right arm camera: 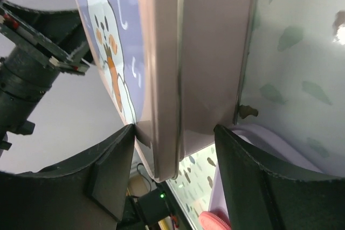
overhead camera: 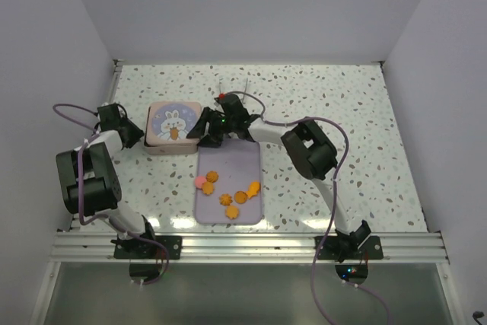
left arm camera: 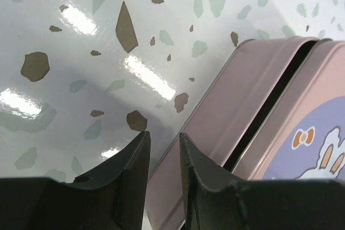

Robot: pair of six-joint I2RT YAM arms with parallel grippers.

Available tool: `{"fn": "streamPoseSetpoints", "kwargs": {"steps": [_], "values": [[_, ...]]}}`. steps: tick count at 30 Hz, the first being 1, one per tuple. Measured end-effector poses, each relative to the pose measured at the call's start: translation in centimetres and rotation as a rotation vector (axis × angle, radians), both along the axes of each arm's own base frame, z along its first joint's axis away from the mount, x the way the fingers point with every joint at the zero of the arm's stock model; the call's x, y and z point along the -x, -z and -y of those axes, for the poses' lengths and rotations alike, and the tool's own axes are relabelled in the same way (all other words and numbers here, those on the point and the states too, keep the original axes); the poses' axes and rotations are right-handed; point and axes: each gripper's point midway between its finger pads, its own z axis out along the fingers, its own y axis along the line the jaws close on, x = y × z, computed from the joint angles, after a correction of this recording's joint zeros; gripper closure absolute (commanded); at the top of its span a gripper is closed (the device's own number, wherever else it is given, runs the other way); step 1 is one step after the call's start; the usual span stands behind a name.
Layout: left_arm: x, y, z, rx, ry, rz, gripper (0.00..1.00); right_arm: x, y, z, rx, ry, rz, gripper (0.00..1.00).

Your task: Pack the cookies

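Note:
Several cookies [overhead camera: 226,200], mostly orange with one pink [overhead camera: 199,181], lie on a lavender tray [overhead camera: 245,156]. The pink square tin [overhead camera: 173,127] with the bunny lid stands just behind the tray's left corner, lid on. My left gripper [overhead camera: 137,136] sits low at the tin's left wall [left arm camera: 226,111], its jaws narrowly open [left arm camera: 163,136] and holding nothing. My right gripper [overhead camera: 204,129] is open, its fingers [right arm camera: 116,157] straddling the tin's right edge [right arm camera: 167,106] from lid to base. A pink cookie [right arm camera: 215,220] shows below it.
Thin metal tongs [overhead camera: 233,85] lie on the speckled table behind the right arm. White walls close in the table [overhead camera: 365,127] at the left, back and right. The arms' mounting rail [overhead camera: 251,245] runs along the near edge.

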Motion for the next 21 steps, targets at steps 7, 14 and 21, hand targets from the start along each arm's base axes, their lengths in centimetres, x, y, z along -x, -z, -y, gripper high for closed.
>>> {"fn": "streamPoseSetpoints", "kwargs": {"steps": [7, 14, 21], "values": [[-1.2, -0.9, 0.4, 0.026, -0.018, 0.096, 0.66, 2.6, 0.0, -1.0, -0.004, -0.072, -0.042, 0.29], [-1.9, -1.5, 1.2, 0.042, -0.001, 0.133, 0.66, 5.6, -0.7, -2.4, -0.016, -0.162, -0.047, 0.01], [-1.9, -1.7, 1.6, 0.048, 0.009, 0.135, 0.67, 6.2, -0.6, -2.3, 0.004, -0.184, -0.039, 0.01]]}}
